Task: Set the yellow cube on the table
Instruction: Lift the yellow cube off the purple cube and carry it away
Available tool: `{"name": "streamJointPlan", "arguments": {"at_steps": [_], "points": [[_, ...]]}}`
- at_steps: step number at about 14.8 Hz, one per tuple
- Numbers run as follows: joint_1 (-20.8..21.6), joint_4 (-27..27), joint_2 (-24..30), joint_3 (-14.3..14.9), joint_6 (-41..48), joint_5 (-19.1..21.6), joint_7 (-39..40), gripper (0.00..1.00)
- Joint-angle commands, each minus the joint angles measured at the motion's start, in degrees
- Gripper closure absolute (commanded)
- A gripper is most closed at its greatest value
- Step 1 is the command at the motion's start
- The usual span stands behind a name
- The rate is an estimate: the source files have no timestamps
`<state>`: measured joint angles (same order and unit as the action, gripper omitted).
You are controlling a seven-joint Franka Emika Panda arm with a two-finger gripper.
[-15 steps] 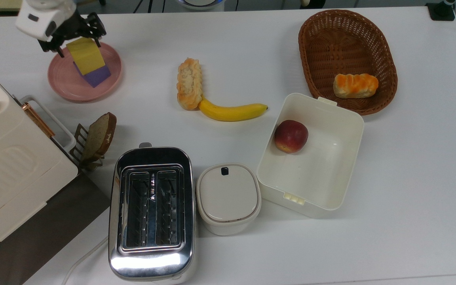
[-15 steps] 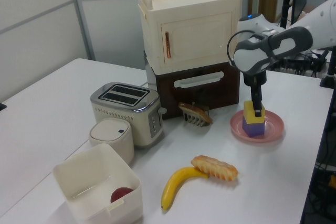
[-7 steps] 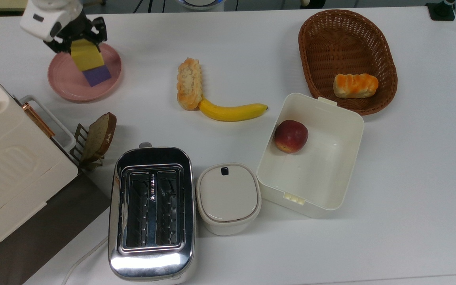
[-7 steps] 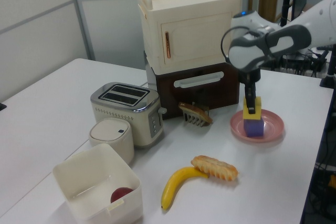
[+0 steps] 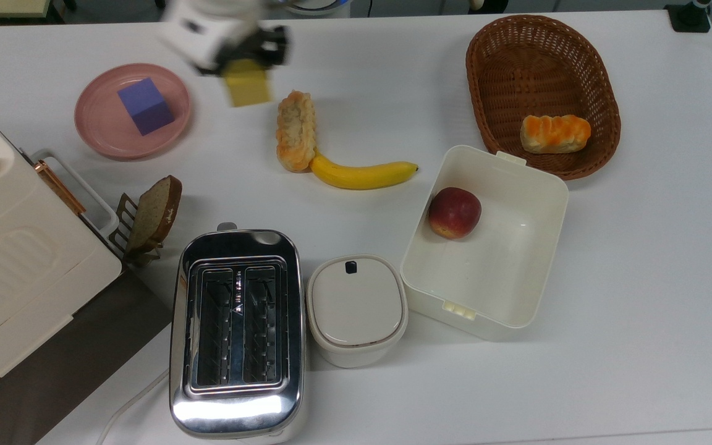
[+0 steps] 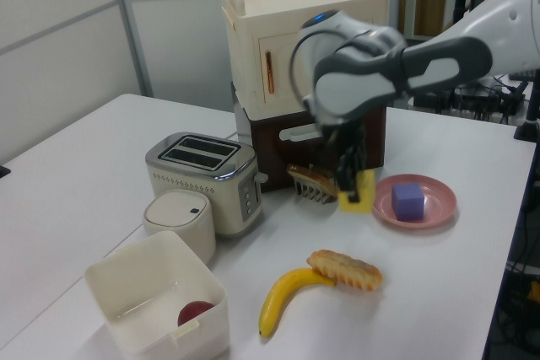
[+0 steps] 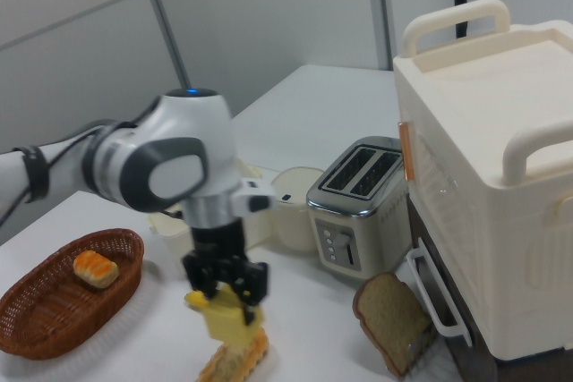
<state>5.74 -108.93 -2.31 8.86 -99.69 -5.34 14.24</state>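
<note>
The scene was brightly and evenly lit, with soft, diffuse light from overhead. The white counter [image 5: 609, 259] looked almost washed out in the top view, and shadows were faint, pooling close under the wicker basket [image 5: 541, 93] and the cream tub [image 5: 486, 296]. The chrome toaster [image 5: 237, 334] carried a strong glare patch toward its 6 o'clock edge. Motion blur smeared the end effector [image 5: 248, 59] and the yellow cube [image 5: 248, 86] at about 11 o'clock in the top view; the arm was likewise soft in the left view, while static things stayed crisp. The right view appeared slightly dimmer and greyer.
</note>
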Motion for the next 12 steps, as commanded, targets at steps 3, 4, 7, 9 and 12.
{"name": "streamJointPlan", "arguments": {"at_steps": [3,4,7,9,12], "points": [[0.1,-1.8,-2.0,-9.3,1.6,-0.1,-11.9,0.98],[0.2,-1.7,-2.9,-9.9,1.5,-0.2,-12.8,0.96],[2.8,-1.6,-5.2,-10.3,-0.2,-1.1,-16.8,0.7],[2.8,-1.5,-5.2,-10.3,-0.8,-1.7,-18.4,0.06],[2.4,-0.7,-4.7,-10.2,-0.8,-1.9,-18.4,0.0]]}}
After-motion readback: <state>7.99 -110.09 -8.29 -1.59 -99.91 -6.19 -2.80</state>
